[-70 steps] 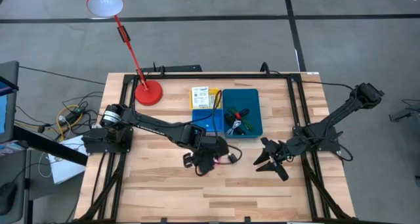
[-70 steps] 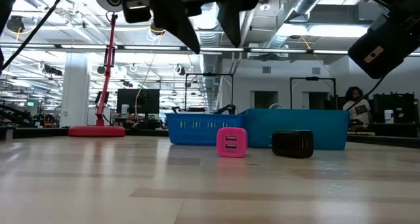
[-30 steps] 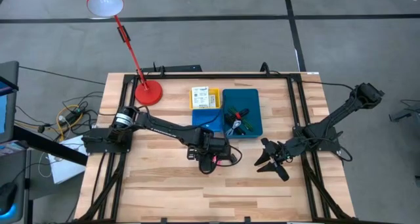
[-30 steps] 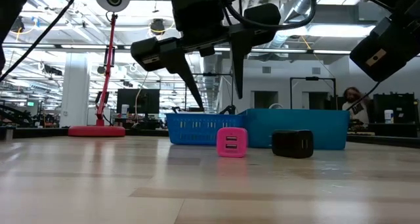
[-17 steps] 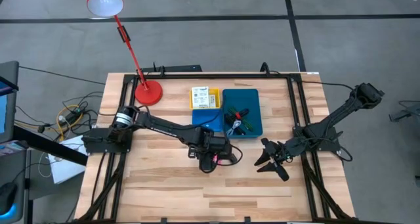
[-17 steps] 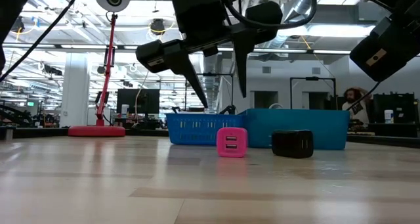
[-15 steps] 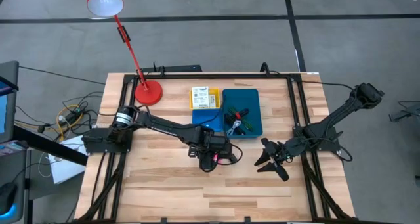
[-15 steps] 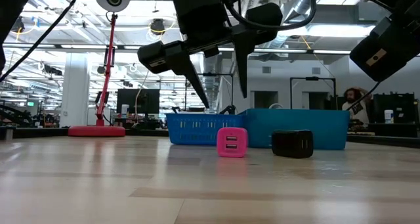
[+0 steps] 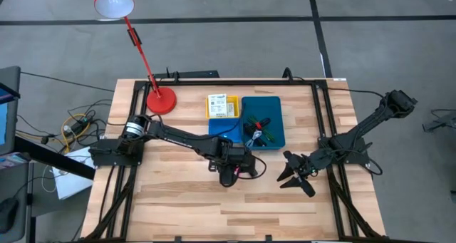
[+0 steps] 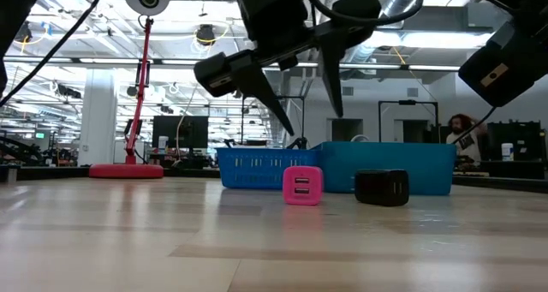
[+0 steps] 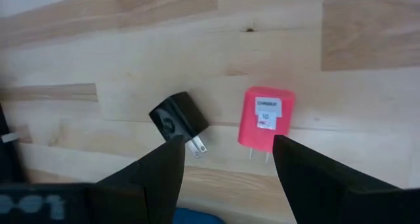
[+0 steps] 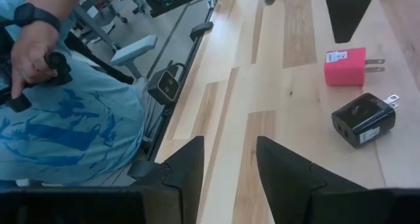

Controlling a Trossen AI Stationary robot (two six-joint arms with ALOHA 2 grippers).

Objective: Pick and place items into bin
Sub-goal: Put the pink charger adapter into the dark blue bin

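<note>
Pink USB charger (image 11: 265, 117) and black charger (image 11: 178, 119) lie side by side on the wooden table (image 9: 178, 207), apart from each other, just in front of the bin (image 9: 262, 122), prongs toward it; the bin's teal compartment already holds green, red and black pieces, the yellow one a white labelled box (image 9: 221, 104). Left gripper (image 10: 308, 104) hangs above the two chargers, fingers spread, gripping nothing; right gripper (image 9: 293, 177) waits near the table's right side, fingers parted and empty; red desk lamp (image 9: 161, 99) stands at the far left corner.
</note>
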